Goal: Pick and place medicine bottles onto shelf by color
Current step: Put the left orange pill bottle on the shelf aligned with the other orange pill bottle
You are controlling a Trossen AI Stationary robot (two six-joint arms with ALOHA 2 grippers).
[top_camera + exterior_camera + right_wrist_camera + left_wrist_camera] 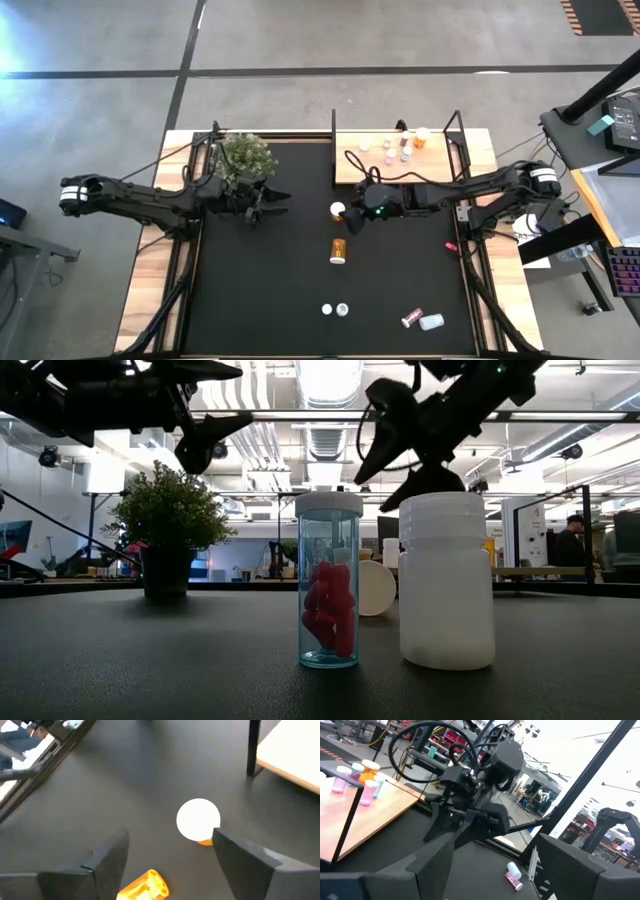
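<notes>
An upright orange bottle with a white cap (pixel 338 210) stands on the black mat just off the shelf's near left corner. My right gripper (pixel 353 217) hangs open over it. In the right wrist view the cap (pixel 198 819) lies ahead of the gap, close to one finger (pixel 250 857), apart from it. A second orange bottle (pixel 339 250) lies on its side nearer the front and also shows in the right wrist view (pixel 145 887). The wooden shelf (pixel 440 165) holds several pink, white and orange bottles (pixel 405 143). My left gripper (pixel 272 202) waits open beside the plant.
A potted green plant (pixel 243 157) stands at the far left of the mat. Two small bottles (pixel 334 310) stand near the front edge; the low view shows them as a pink-filled one (pixel 330 585) and a white one (pixel 447 580). A pink bottle (pixel 411 318) and a white bottle (pixel 432 321) lie at the front right.
</notes>
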